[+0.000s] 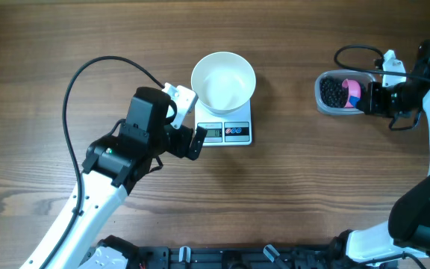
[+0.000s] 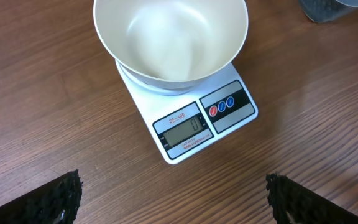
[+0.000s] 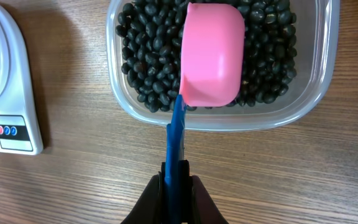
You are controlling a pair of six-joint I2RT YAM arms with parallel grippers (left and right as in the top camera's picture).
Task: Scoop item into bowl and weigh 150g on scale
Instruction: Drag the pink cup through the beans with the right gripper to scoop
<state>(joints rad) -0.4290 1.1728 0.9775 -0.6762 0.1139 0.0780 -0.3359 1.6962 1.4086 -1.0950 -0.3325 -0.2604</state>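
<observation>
While the right tool (image 3: 178, 186) grips the pink scoop (image 3: 211, 53) atop the item (image 3: 145, 62), the left tool (image 2: 173, 194) gapes near the scale (image 2: 185, 130).

A wooden table (image 1: 66, 37), brown with a streaked grain, fills all 3 views. At the upper right of the overhead view stands 1 clear plastic tub (image 1: 322, 103), rectangular with rounded corners. A pink scoop (image 3: 211, 56) lies in it. In the right wrist view its cup sits in the upper middle of the frame, and its blue handle (image 3: 176, 130) crosses the tub's lower rim toward the bottom edge. A corner of the tub shows at the top right of the left wrist view.
</observation>
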